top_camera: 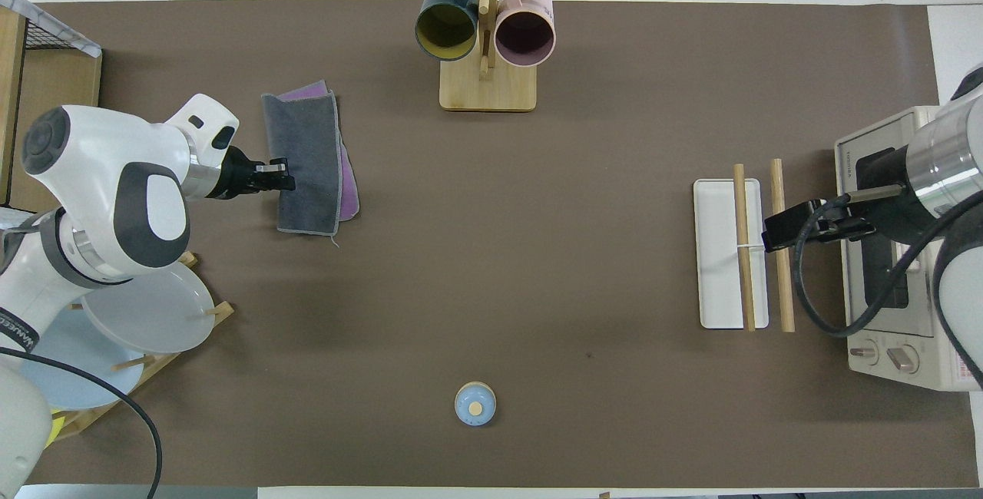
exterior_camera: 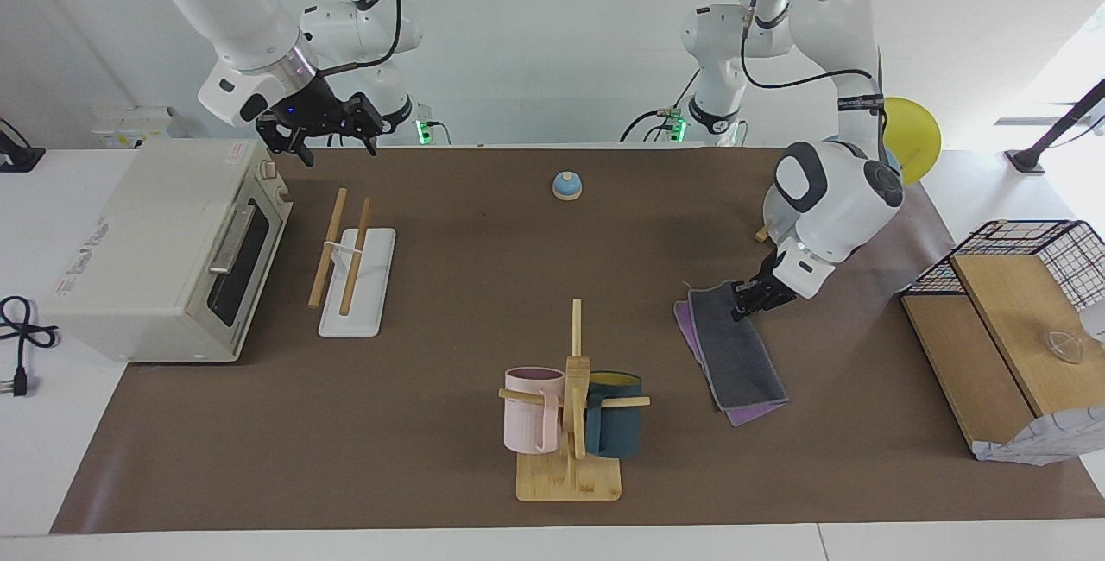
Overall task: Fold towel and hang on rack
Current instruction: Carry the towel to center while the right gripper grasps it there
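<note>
The towel [exterior_camera: 741,358] [top_camera: 311,157] lies folded on the brown mat toward the left arm's end, dark grey face up with a purple edge showing underneath. My left gripper [exterior_camera: 742,302] [top_camera: 281,175] is low at the towel's long edge and shut on it, near the corner closer to the robots. The rack [exterior_camera: 356,285] [top_camera: 718,253], two wooden rods on a white base, stands toward the right arm's end beside the toaster oven. My right gripper [exterior_camera: 325,136] [top_camera: 789,229] hangs open in the air over the rack's end, holding nothing.
A toaster oven [exterior_camera: 164,250] [top_camera: 898,253] stands next to the rack. A mug tree [exterior_camera: 570,406] [top_camera: 485,38] with two mugs is mid-table, farthest from the robots. A blue bell [exterior_camera: 566,185] sits close to the robots. Plates on a stand [top_camera: 138,322] and a wooden box [exterior_camera: 1001,328] flank the towel.
</note>
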